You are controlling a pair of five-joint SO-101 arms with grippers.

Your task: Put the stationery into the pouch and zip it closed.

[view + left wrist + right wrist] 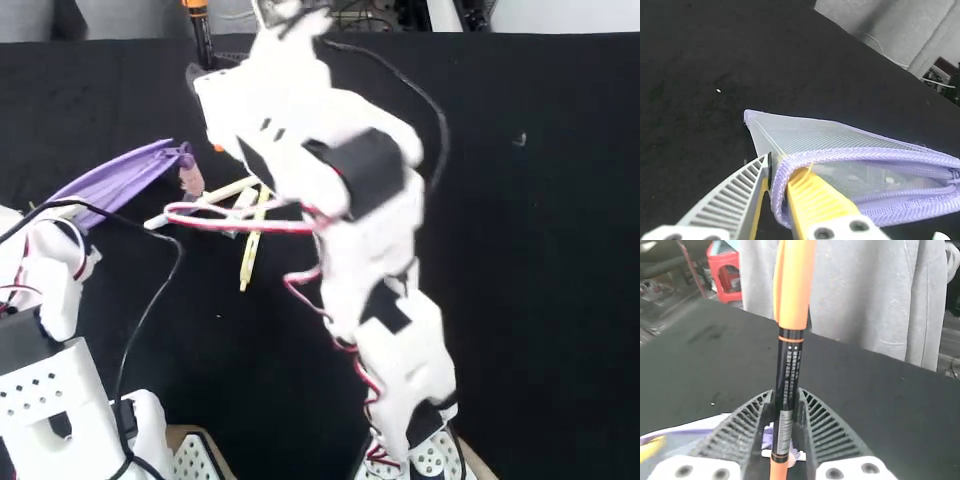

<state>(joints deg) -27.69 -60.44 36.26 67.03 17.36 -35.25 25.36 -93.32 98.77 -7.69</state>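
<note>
The purple pouch is gripped at its zipper edge by the left pincer, closed on it, at the table's left. An orange-and-black pen is clamped upright in the right pincer, far of the loose stationery lying mid-table.

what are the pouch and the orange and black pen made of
The pouch looks like soft translucent plastic with a fine ribbed mesh pattern, edged in purple woven fabric at the zip. The pen seems to be hard smooth plastic: a black printed barrel and a slightly glossy orange cap.
</note>
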